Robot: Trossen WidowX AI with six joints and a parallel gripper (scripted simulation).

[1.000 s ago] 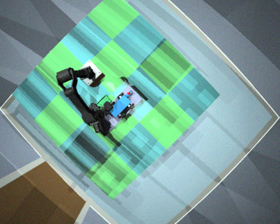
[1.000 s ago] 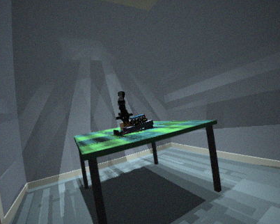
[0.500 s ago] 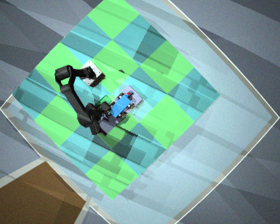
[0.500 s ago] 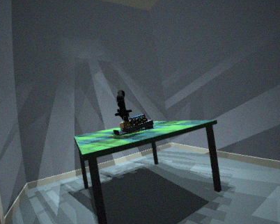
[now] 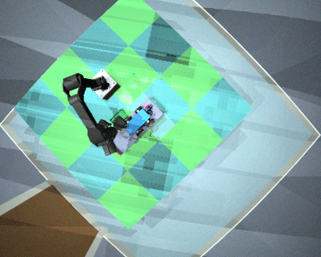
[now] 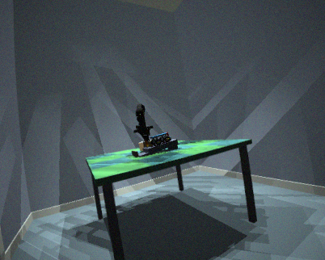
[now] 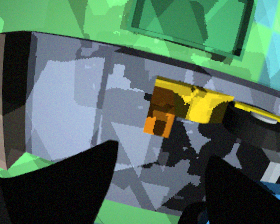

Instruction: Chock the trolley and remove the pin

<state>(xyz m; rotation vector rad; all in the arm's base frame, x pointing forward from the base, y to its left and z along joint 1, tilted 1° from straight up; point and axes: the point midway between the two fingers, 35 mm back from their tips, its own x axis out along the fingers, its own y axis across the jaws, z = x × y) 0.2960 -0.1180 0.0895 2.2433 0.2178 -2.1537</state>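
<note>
The trolley (image 5: 137, 121) (image 6: 160, 135), blue on top with black wheels, stands on the grey ramp (image 5: 126, 143) (image 7: 65, 110). The red-headed stop pin (image 5: 147, 107) is at its uphill end. The yellow chock (image 7: 200, 107) lies on the ramp at the downhill side of a wheel (image 7: 245, 122); it appears to meet the tyre, but the exact contact is unclear. Its orange handle (image 7: 159, 125) stands free of the fingers. My gripper (image 7: 163, 157) (image 5: 121, 123) is partly open and empty, its fingers on either side of the handle in the wrist view. The green tray (image 7: 192, 20) is beside the ramp.
The arm's white base plate (image 5: 101, 73) is at the upper left of the ramp in the top view. The arm (image 5: 82, 110) curves round to the ramp's lower end. A blue part of the trolley (image 7: 272, 192) shows beside the right finger in the wrist view.
</note>
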